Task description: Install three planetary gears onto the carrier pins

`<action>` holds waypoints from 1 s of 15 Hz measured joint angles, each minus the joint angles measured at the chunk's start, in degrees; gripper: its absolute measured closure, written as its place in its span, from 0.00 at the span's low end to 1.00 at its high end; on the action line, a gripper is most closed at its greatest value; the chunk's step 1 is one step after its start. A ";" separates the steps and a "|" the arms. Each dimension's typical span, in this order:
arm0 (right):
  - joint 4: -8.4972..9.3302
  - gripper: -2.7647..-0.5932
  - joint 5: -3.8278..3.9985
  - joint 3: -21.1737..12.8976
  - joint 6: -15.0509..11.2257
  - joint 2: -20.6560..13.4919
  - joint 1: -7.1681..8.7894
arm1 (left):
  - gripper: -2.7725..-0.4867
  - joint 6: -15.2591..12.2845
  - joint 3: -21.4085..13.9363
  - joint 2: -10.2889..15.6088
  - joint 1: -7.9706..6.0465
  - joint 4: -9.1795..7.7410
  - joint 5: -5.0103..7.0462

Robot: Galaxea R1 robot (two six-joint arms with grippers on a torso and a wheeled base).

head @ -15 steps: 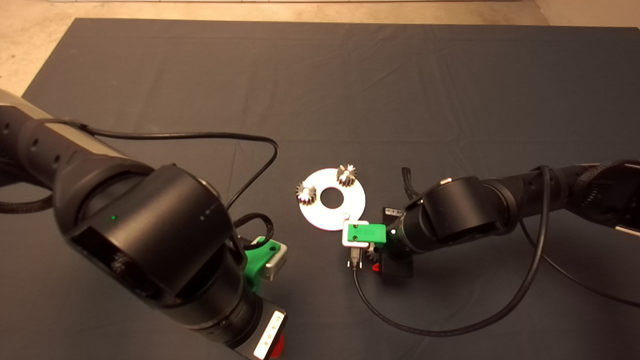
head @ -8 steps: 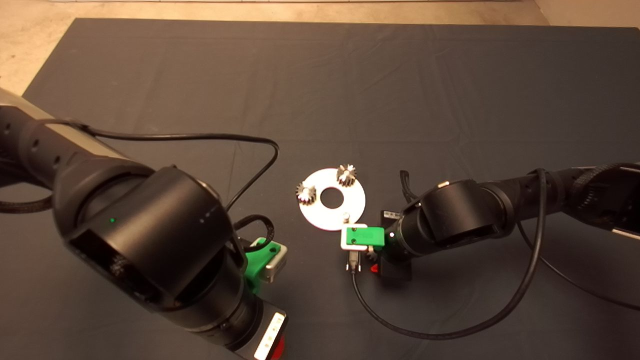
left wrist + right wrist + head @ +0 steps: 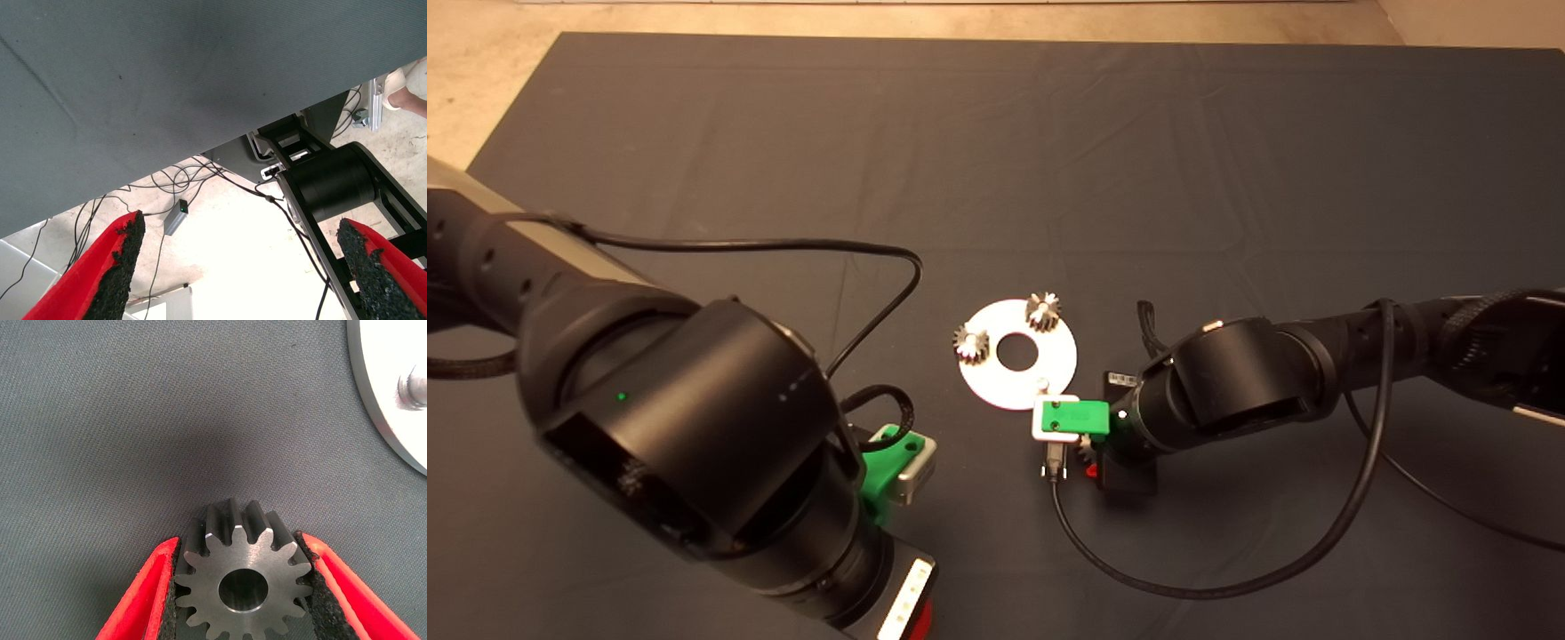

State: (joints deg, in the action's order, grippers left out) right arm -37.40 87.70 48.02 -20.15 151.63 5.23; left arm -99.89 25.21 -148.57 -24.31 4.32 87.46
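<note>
The right end effector (image 3: 243,587) pinches the third small grey toothed steel gear (image 3: 243,583) flat between its pads, bore upward, just beside the shiny round carrier disc (image 3: 1018,354) so it can thread the bare silver pin (image 3: 413,390); the left end effector (image 3: 243,267) waits spread wide and empty at the desk's near edge.

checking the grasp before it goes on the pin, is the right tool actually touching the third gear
Touching. In the right wrist view both black pads of the right tool press against the teeth on either side of the third gear, with no gap visible.
</note>
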 joint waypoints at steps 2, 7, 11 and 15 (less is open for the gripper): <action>0.00 0.75 0.01 0.05 0.00 0.00 0.02 | 0.32 -0.39 -0.10 0.02 0.00 0.00 0.02; 0.00 0.77 0.00 0.05 -0.05 -0.02 0.02 | 0.32 -0.80 -0.11 0.02 0.00 0.00 0.02; 0.06 0.77 0.00 0.18 -0.65 -0.05 0.44 | 0.32 -0.79 -0.13 0.02 0.00 0.00 0.02; 1.44 0.78 0.15 0.26 -3.93 -0.05 4.90 | 0.32 -0.74 -0.95 0.02 0.00 -0.02 0.02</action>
State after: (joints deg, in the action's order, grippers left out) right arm -35.96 87.85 48.29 -24.08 151.58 10.13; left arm -100.63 24.26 -148.54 -24.31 4.29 87.48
